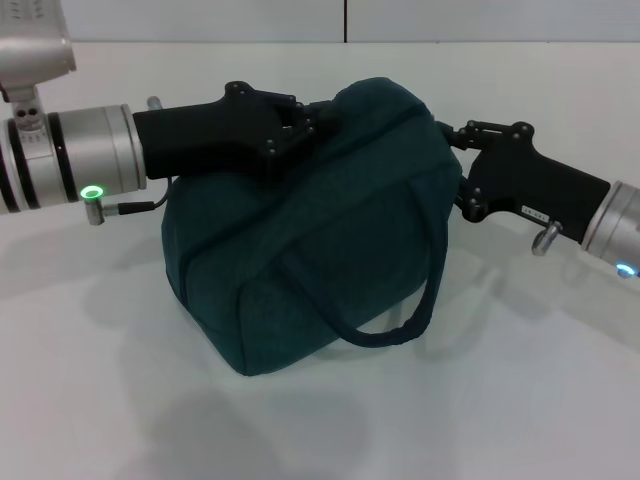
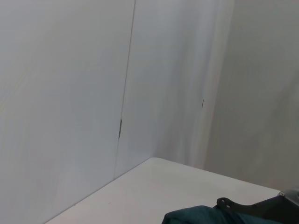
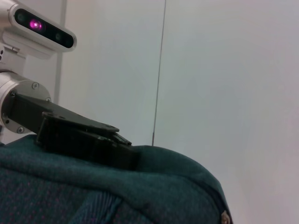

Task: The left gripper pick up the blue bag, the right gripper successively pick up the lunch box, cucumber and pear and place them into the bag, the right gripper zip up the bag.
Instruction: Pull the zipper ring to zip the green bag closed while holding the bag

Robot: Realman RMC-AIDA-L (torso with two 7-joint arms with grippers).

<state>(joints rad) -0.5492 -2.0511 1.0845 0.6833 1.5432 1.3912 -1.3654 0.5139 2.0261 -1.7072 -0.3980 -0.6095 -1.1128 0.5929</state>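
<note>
Head view: white worktop (image 1: 520, 400) carries blue bag (image 1: 310, 250), dark teal fabric, bulging, top seam looks closed, one carry strap (image 1: 400, 325) drooping down front. No readable writing; small pale marking on right hand body too tiny to read. Left hand (image 1: 318, 122) closed on bag's top edge near its middle. Right hand (image 1: 447, 133) against bag's upper right corner; fingers hidden, grip cannot be told.

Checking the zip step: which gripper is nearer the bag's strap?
Right. The right gripper is at the bag's end, just above the strap; the left gripper is on the bag's top.
</note>
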